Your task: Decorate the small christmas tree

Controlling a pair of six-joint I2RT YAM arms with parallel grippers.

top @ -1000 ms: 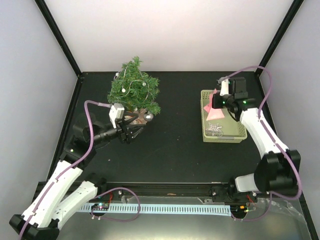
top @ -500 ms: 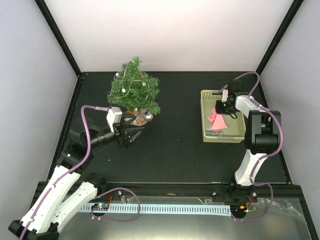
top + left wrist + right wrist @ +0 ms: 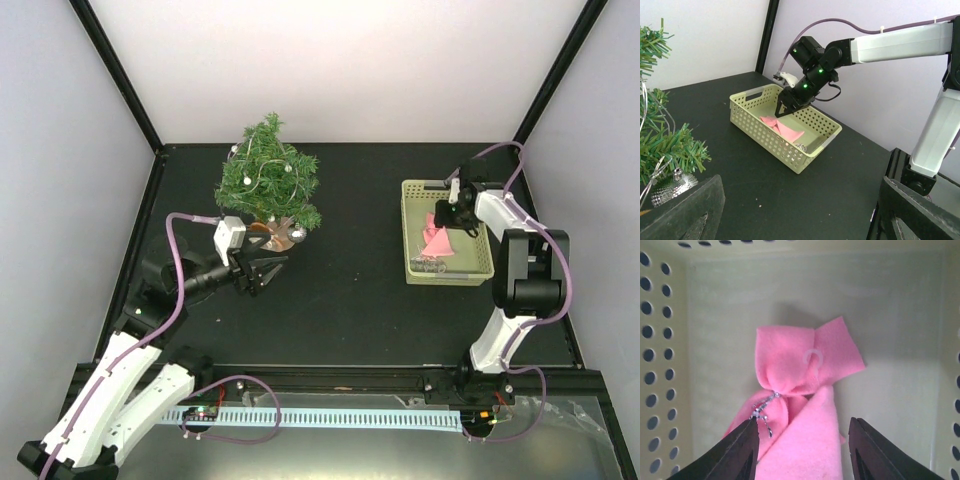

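Pick-up step: right jaws, half open and empty, straddle the pink felt piece point(image 3: 800, 365) in the basket point(image 3: 450, 279) and should close next; left jaws gape empty.

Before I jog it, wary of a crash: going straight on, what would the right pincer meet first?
Probably the pink felt ornaments lying in the pale green perforated plastic basket; the open right pincer points down at them.
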